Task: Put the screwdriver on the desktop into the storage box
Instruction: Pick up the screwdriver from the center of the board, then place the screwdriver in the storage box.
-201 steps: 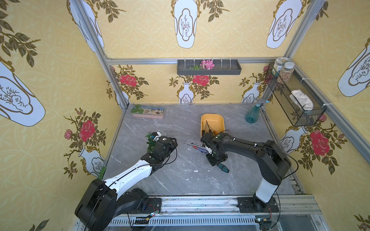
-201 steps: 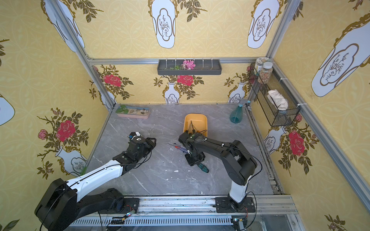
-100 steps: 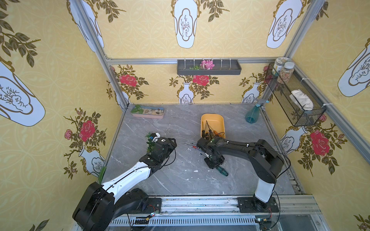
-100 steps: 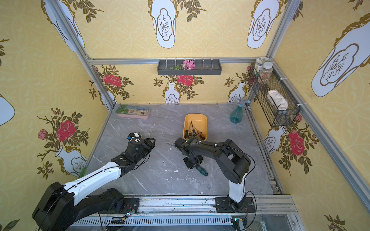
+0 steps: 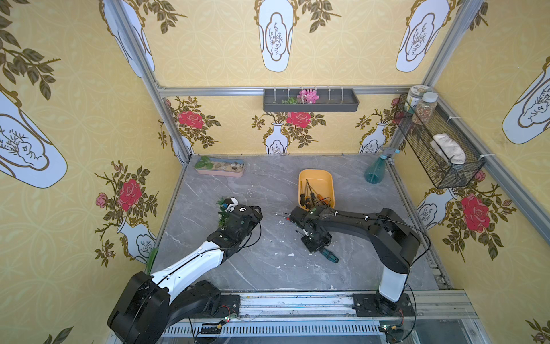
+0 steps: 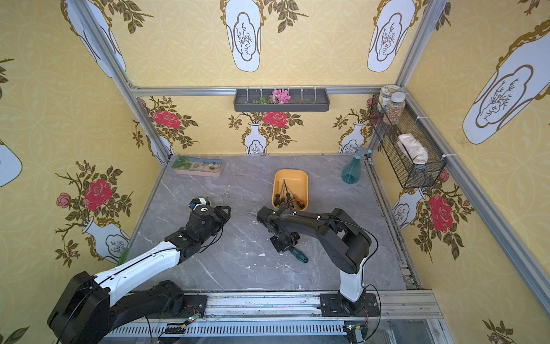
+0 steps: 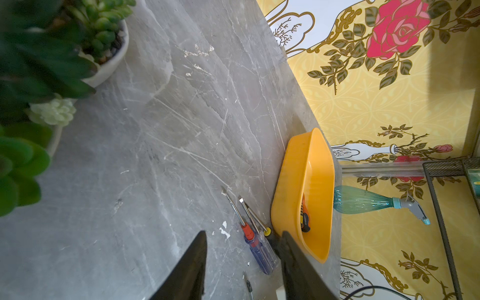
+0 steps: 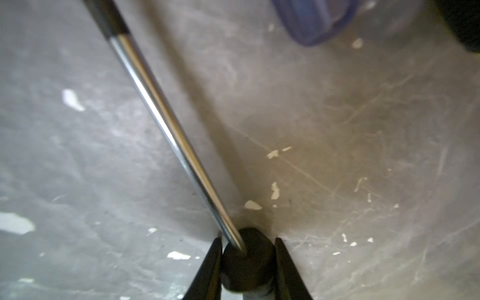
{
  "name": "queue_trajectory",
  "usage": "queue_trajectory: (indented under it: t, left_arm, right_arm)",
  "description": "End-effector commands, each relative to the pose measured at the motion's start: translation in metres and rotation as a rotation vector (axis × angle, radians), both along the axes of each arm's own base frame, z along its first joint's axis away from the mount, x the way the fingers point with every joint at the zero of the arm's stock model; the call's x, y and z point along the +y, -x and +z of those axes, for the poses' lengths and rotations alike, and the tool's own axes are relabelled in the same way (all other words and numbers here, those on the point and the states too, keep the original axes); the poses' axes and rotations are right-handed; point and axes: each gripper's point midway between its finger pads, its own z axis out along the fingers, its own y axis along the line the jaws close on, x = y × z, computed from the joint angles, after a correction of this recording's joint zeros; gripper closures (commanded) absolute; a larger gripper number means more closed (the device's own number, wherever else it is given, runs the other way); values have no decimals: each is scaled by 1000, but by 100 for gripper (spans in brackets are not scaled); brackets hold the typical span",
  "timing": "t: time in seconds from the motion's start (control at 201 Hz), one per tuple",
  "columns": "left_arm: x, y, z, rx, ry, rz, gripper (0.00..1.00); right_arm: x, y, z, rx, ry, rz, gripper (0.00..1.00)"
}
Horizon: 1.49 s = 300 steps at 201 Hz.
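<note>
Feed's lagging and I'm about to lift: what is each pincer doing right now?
Left pincer: open, holding nothing.
Right pincer: closed on the teal-handled screwdriver.

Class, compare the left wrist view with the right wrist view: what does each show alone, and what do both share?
Only the left wrist view shows the storage box, potted succulents, the spray bottle and the open left gripper. Only the right wrist view shows the right gripper clamped on a screwdriver at its black collar. Both show the desktop and a blue-handled screwdriver.
</note>
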Motion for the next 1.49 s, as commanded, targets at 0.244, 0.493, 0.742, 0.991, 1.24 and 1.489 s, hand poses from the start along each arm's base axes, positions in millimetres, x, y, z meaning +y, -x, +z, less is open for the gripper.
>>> queue_trajectory:
  t: [0.244, 0.493, 0.742, 0.991, 1.24, 1.489]
  left_arm:
    - [5, 4, -1, 2, -2, 13, 52]
    - [5, 3, -2, 0, -9, 12, 52]
    - [-1, -4, -2, 1, -35, -14, 52]
    - [-6, -11, -6, 16, -44, -43, 51]
    - [-15, -16, -13, 42, -30, -71, 51]
    - [-22, -20, -19, 71, -6, -77, 53]
  right_arm:
    - [39, -14, 72, -58, -232, -108, 95]
    - [15, -117, 140, -193, -456, -459, 92]
    - [-29, -213, 145, -278, -482, -684, 92]
    - [-46, -260, 109, -276, -374, -690, 93]
    - [-57, -259, 54, -213, -243, -700, 93]
    - [-55, -257, 43, -193, -224, -697, 52]
